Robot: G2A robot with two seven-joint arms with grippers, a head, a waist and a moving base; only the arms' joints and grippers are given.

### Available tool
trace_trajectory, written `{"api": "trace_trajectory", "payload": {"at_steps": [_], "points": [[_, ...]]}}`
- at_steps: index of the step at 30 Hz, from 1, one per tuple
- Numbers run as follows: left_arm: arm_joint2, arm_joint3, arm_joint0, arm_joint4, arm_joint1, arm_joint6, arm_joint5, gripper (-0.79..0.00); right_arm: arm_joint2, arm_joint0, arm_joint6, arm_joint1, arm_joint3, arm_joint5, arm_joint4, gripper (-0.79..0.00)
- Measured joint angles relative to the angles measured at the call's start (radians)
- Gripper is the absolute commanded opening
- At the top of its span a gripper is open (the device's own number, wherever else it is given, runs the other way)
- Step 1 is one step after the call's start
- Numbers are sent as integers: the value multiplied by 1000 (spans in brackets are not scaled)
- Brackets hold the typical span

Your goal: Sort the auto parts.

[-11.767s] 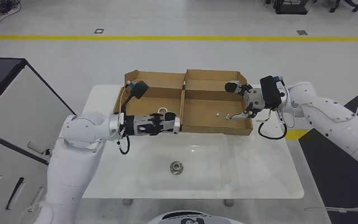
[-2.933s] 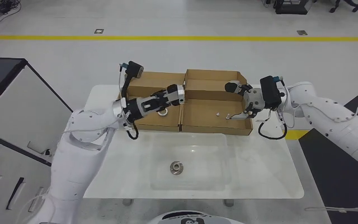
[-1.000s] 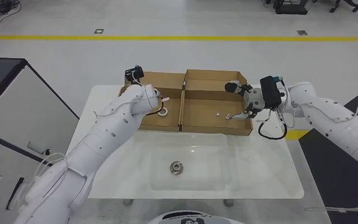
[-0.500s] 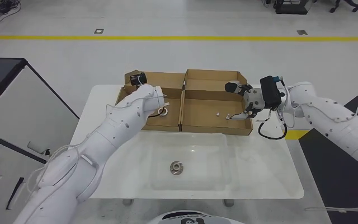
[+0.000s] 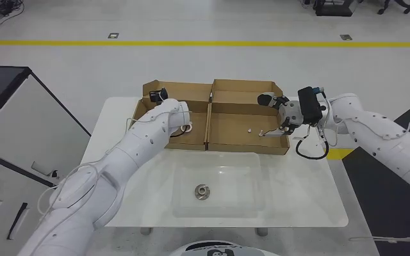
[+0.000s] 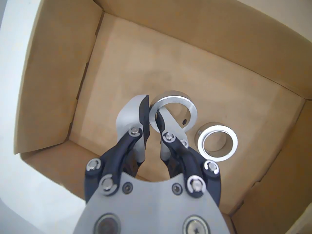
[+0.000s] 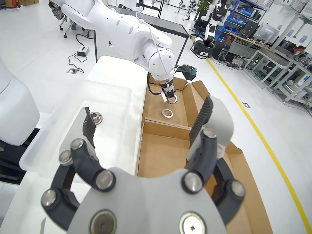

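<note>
Silver metal ring point(image 6: 178, 99) is pinched by the downward-pointing left gripper point(image 6: 151, 110) inside the brown cardboard box point(image 6: 61, 74); the right gripper point(image 7: 146, 109) is spread wide.

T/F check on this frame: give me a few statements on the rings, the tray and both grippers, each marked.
1. The left gripper pinches a metal ring by its wall, one finger inside. True.
2. A flanged metal part lies in the clear tray. True.
3. The second ring lies in the clear tray too. False: it lies on the floor of the left cardboard box, beside the held ring.
4. The right gripper is shut on a part. False: it is open and empty.
</note>
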Motion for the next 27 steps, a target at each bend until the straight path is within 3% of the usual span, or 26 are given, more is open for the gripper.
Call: {"api": "trace_trajectory", "payload": {"at_steps": [14, 19, 24, 27], "points": [[18, 38, -4, -9, -18, -6, -6, -754, 0, 0, 0, 0, 0, 0, 0, 0], [20, 37, -1, -10, -20, -5, -5, -600, 0, 0, 0, 0, 0, 0, 0, 0], [21, 32, 3, -9, -18, -7, -7, -511, 0, 0, 0, 0, 0, 0, 0, 0], [18, 31, 4, -11, -17, -7, -7, -514, 0, 0, 0, 0, 0, 0, 0, 0]]}}
